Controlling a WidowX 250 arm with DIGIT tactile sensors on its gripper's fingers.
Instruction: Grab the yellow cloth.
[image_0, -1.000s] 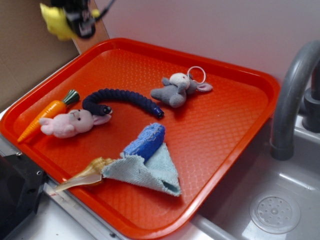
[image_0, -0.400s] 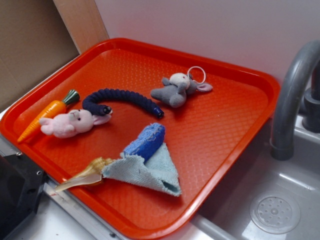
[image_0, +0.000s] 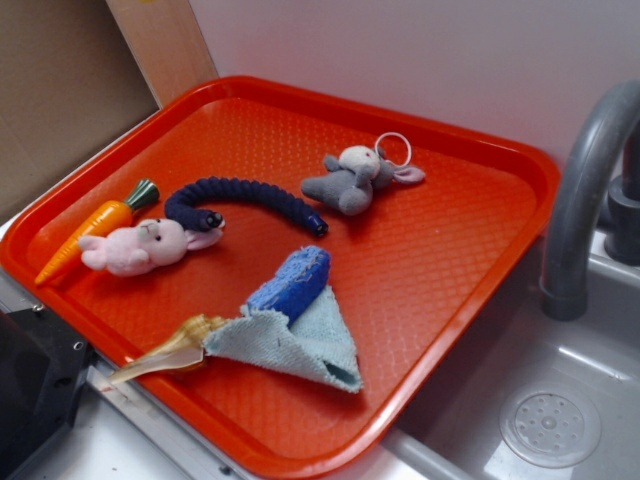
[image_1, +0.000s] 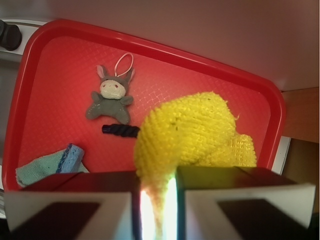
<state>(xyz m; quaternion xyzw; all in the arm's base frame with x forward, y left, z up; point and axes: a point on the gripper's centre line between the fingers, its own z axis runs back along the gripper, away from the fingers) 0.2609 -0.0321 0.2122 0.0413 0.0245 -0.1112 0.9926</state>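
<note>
In the wrist view the yellow cloth (image_1: 192, 132) hangs bunched from my gripper (image_1: 157, 200), high above the red tray (image_1: 45, 75). The two jaws are shut on a pinched fold of the cloth, which fans out below them and hides part of the tray. In the exterior view neither the gripper nor the yellow cloth shows; both are out of frame above the top left corner.
On the red tray (image_0: 450, 260) lie a grey plush toy (image_0: 350, 178), a dark blue curved toy (image_0: 240, 195), a pink plush bunny (image_0: 140, 247), a toy carrot (image_0: 95, 225), a shell (image_0: 170, 350) and a light blue cloth (image_0: 300, 340) over a blue sponge (image_0: 292, 282). A sink and faucet (image_0: 585, 190) stand right.
A second ago the gripper with the yellow cloth showed at the top left of the exterior view; it has since risen out of that frame. Objects on the tray have not moved.
</note>
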